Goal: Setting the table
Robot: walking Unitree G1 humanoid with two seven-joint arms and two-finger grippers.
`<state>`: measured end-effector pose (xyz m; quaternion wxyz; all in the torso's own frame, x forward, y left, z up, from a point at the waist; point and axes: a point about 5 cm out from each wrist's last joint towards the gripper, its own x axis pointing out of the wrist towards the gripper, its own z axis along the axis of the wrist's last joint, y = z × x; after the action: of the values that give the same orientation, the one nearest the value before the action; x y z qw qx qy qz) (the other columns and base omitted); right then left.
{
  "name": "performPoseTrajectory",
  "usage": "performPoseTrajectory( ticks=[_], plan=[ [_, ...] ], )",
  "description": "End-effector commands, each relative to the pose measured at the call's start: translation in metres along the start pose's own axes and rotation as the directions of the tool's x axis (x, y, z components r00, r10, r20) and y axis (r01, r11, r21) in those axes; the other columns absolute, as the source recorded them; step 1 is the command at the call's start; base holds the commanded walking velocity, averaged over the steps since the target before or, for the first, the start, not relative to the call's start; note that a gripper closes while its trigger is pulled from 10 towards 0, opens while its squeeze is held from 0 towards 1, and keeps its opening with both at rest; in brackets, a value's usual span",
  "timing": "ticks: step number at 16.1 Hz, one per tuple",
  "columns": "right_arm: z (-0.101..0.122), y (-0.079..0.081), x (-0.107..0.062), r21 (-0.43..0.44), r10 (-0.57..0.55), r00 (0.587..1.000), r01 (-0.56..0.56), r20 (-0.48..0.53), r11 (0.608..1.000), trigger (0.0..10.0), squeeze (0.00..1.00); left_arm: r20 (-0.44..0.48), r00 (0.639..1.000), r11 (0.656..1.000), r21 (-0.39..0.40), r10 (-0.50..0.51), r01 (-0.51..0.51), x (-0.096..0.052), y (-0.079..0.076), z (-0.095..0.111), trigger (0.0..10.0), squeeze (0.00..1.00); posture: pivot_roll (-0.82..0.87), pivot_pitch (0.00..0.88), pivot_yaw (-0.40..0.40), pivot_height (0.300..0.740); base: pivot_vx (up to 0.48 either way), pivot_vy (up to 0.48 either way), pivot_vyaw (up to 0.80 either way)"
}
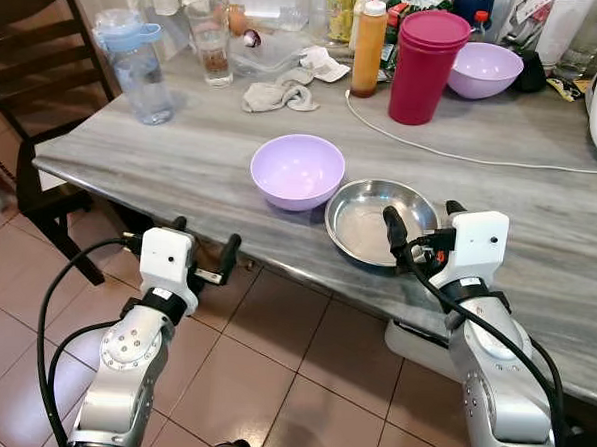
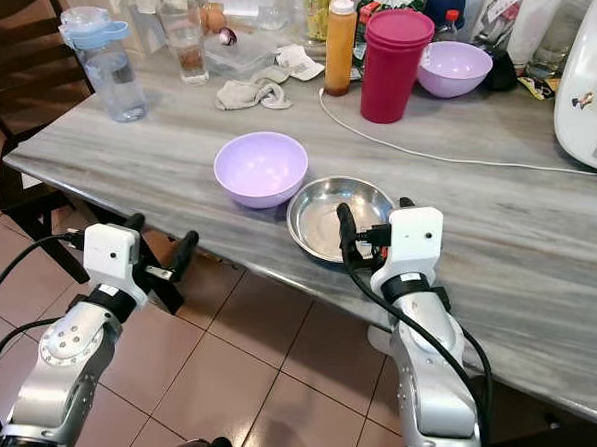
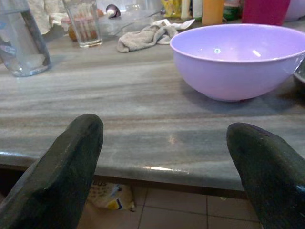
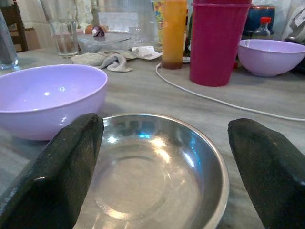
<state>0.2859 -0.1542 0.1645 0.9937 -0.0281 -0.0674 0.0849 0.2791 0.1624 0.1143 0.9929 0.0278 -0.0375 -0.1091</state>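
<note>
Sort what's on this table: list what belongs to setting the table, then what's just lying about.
For the job:
lavender bowl
steel dish
right gripper, open at the dish
left gripper, open

Lying about:
red tumbler
crumpled cloth
water bottle
white cable

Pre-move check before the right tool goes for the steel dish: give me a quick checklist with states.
1. Right tool open: ok, fingers spread to either side of the steel dish's right rim.
2. Dish empty: ok.
3. Dish rim free of the near lavender bowl: cannot tell, they sit very close.
4. White cable off the dish: ok, it runs behind.
5. Left tool out of the way: ok, open, at the table edge.
</note>
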Motion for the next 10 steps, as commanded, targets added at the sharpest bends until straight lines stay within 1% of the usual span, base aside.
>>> performPoseTrajectory(
  ticks=[1,4,6,8,10],
  plan=[
    [0.004,0.000,-0.001,0.004,-0.009,1.000,0.009,0.019,1.000,10.0,0.00,-0.014,1.000,1.000,0.009,0.025,-0.025,0.001,0.005,-0.001,10.0,0.00,-0.21,0.099,0.098,0.740,0.000,0.000,-0.77],
    [0.004,0.000,0.000,0.006,-0.008,1.000,0.008,0.027,1.000,10.0,0.00,-0.010,0.997,0.997,0.021,0.070,-0.070,0.006,0.005,0.001,10.0,0.00,-0.21,0.083,0.097,0.740,0.000,0.000,-0.79],
    [0.004,0.001,0.001,0.011,-0.004,0.999,0.004,0.035,1.000,10.0,0.00,-0.006,0.997,0.996,0.021,0.082,-0.082,0.008,0.003,0.000,10.0,0.00,-0.21,0.068,0.089,0.740,0.000,0.000,0.00],
    [0.002,0.005,0.003,0.016,0.017,0.999,-0.018,0.035,1.000,10.0,0.00,-0.002,0.993,0.993,0.014,0.114,-0.114,0.012,0.002,-0.002,10.0,0.00,-0.20,0.055,0.076,0.740,0.000,0.000,0.00],
    [-0.001,0.010,0.005,0.020,0.051,0.998,-0.051,0.026,0.998,10.0,0.00,-0.005,0.985,0.984,-0.016,0.175,-0.175,0.014,0.000,-0.006,10.0,0.00,-0.20,0.036,0.034,0.740,0.000,0.000,0.00]
  ],
)
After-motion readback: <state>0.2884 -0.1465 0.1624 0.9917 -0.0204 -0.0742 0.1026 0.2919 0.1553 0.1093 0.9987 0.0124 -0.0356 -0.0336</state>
